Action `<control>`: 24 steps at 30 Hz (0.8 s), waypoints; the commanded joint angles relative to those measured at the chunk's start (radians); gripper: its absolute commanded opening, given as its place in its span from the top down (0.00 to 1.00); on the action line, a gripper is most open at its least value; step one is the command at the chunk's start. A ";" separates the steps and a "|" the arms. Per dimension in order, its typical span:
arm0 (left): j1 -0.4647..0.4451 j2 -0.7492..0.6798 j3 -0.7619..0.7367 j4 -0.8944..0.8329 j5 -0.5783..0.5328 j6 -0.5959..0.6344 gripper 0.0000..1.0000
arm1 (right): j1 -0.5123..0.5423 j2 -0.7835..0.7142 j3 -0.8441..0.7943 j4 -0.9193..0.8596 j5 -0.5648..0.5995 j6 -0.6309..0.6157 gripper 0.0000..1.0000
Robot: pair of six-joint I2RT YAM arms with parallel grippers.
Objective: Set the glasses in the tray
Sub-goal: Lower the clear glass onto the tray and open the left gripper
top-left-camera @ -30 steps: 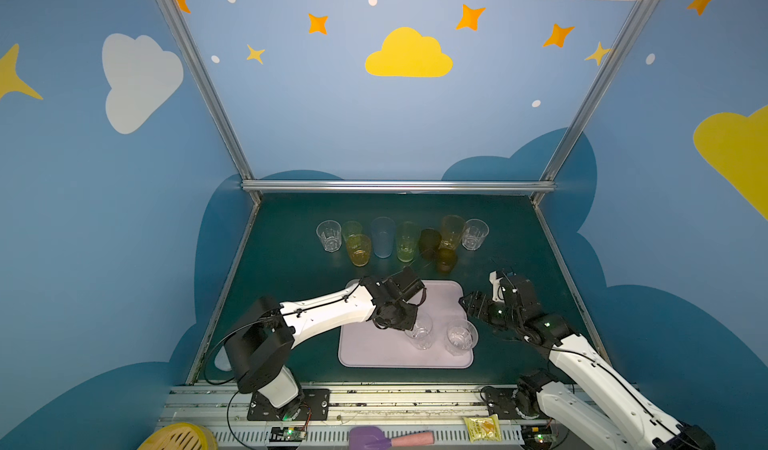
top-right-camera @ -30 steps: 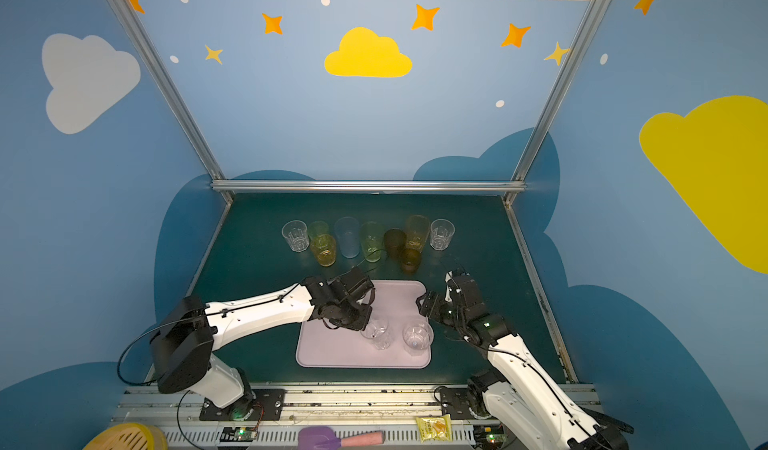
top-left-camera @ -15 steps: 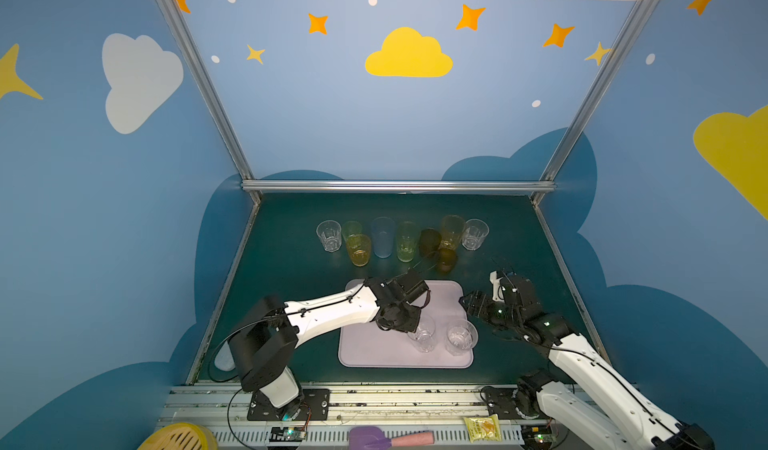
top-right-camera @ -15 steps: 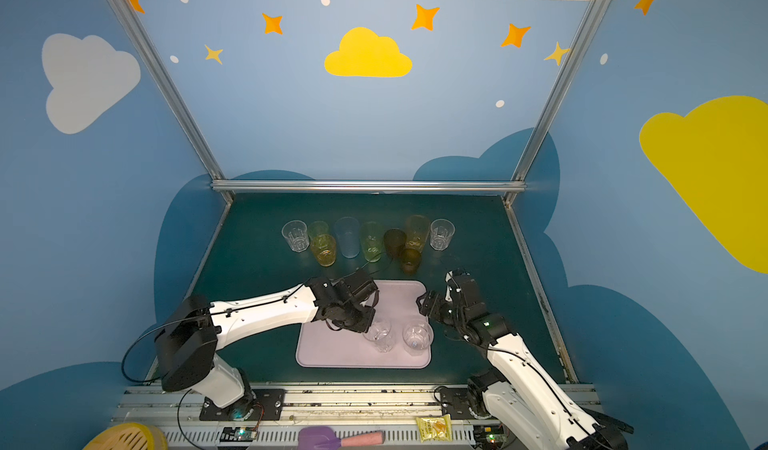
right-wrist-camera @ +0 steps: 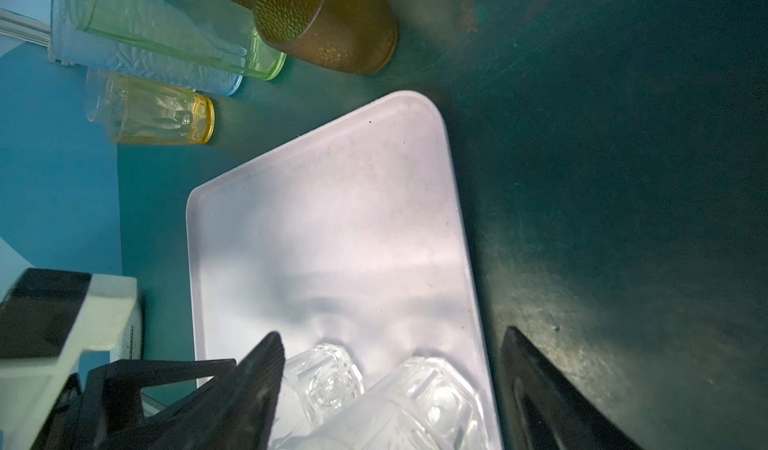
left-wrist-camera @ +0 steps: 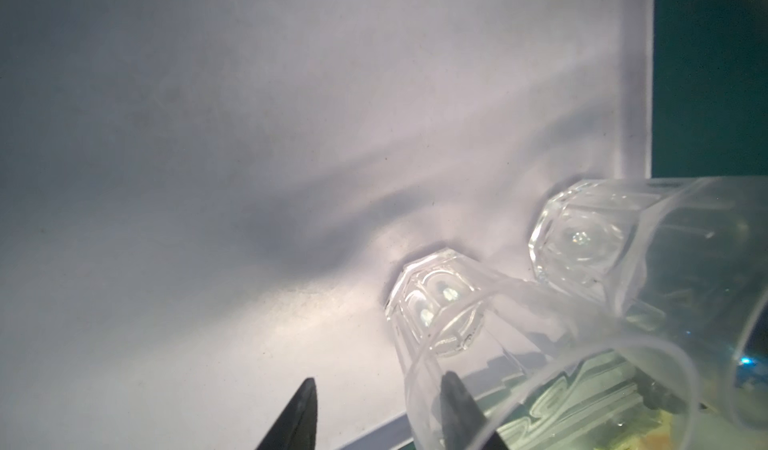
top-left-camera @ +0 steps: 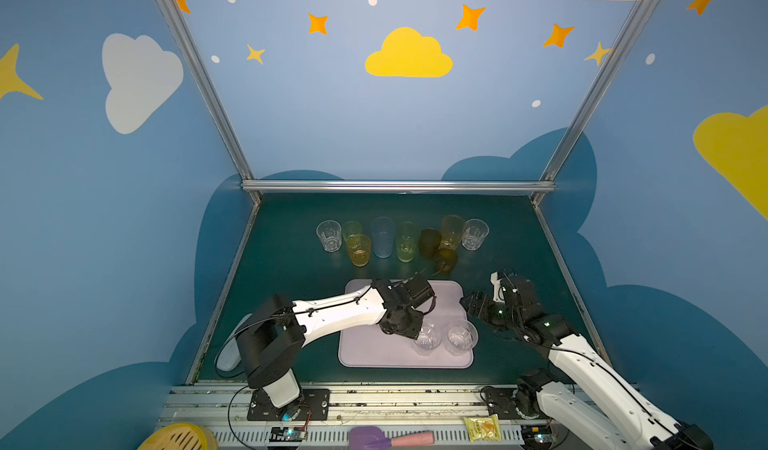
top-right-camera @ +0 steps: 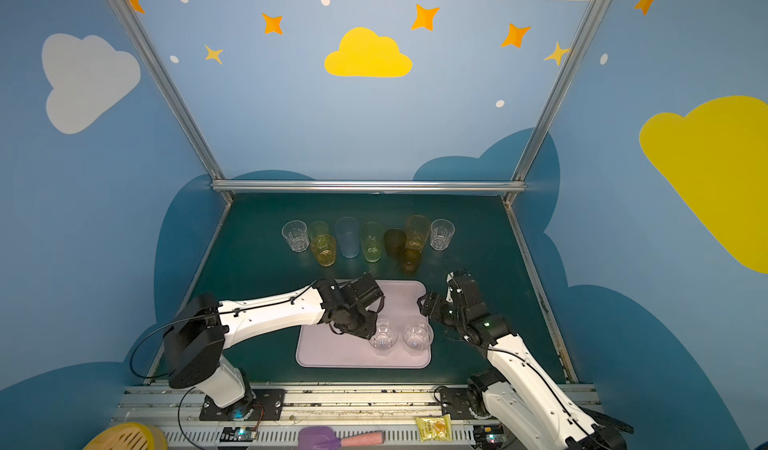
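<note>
Stereo pair high at front, downward; both wrist cams close-up, tray (left-wrist-camera: 208, 94) shared.

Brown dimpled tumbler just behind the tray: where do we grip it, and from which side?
Pinch the rim of the brown dimpled tumbler on its tray-facing side, one finger inside, coming down from above. It stands upright, mouth up, and other glasses crowd its far side; the side toward the tray looks free.

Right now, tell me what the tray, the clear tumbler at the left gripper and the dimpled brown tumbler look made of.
Tray: likely plastic, matte pale lilac; soft diffuse sheen, moulded rounded corners, low rim.
Clear tumbler: glass or clear acrylic, can't tell which; glossy, faceted walls, thick base with bright glints.
Dimpled brown tumbler: translucent tinted plastic or glass; fine pebbled surface.
</note>
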 commanded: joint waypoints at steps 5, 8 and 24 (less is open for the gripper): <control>-0.003 -0.013 0.024 -0.024 -0.011 -0.007 0.47 | -0.007 -0.020 -0.006 0.000 -0.012 -0.002 0.19; -0.003 -0.021 0.029 -0.020 -0.003 -0.007 0.45 | -0.008 -0.026 -0.004 -0.006 -0.013 -0.002 0.19; 0.071 -0.126 0.017 0.047 -0.138 -0.025 0.00 | -0.012 0.038 0.084 -0.012 -0.039 -0.032 0.19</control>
